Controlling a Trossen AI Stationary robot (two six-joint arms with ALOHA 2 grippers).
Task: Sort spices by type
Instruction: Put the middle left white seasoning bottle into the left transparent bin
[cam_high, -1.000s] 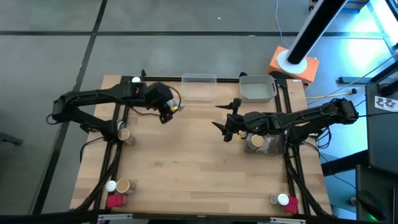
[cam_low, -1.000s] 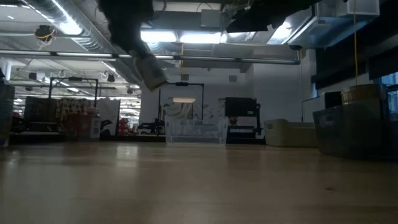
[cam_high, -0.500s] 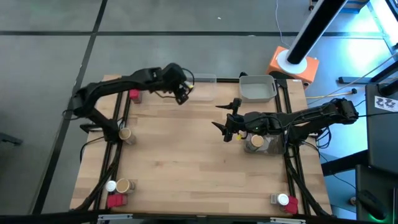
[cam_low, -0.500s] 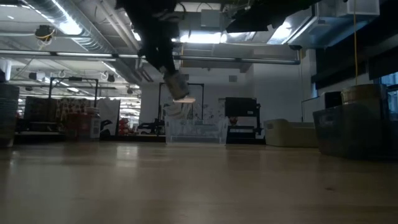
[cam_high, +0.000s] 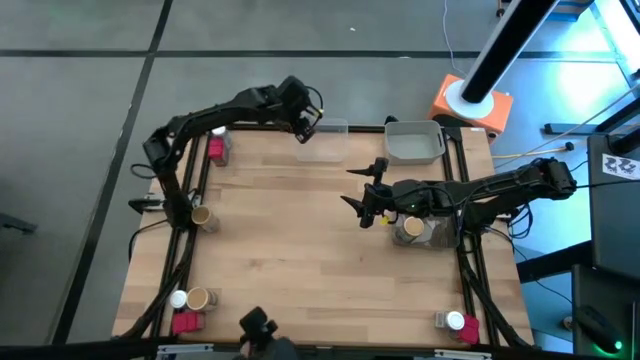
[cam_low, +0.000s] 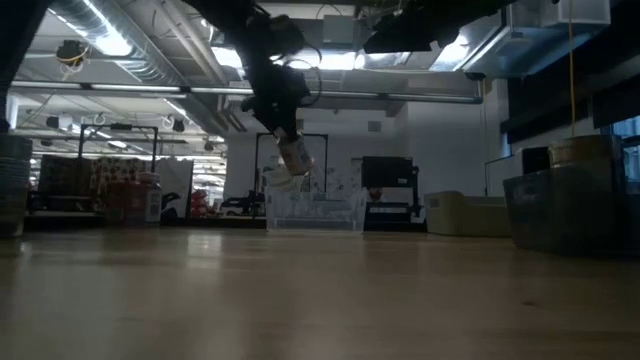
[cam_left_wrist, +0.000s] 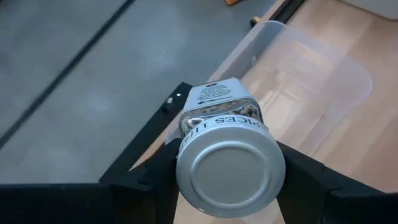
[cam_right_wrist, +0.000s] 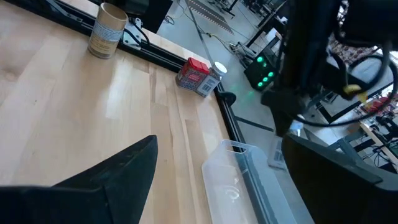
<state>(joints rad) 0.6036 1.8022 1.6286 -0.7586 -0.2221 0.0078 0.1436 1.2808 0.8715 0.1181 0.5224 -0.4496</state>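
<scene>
Left claw (cam_left_wrist: 227, 177): you have it clamped on a white-lidded jar (cam_left_wrist: 224, 155), one finger on each side of the lid end, the jar pointing forward toward the clear tray (cam_left_wrist: 323, 81).
Jar position: in the high view the left claw (cam_high: 303, 125) sits at the tray's (cam_high: 322, 140) left edge at the far side of the table (cam_high: 300, 250); in the low view the jar (cam_low: 293, 155) hangs tilted just above the tray (cam_low: 315, 212).
Step in hand: by my reading, you are carrying this jar to the clear tray to drop it there.
How to do it well: bring the jar fully over the tray's inside, not over its rim; lower it until it is close to the floor of the tray, then part the fingers. The jar is tilted, so expect it to roll; release low.
Risk: the tray looks light, and a nudge on its wall could push it off the table's far edge.
Right claw (cam_high: 365, 205): it waits mid-table with fingers spread, holding nothing; leave it there.
Farther off: a red packet (cam_right_wrist: 194, 73) lies beside the table's far left corner, a tan cup (cam_right_wrist: 107, 29) at the left rail, for later sorting.
</scene>
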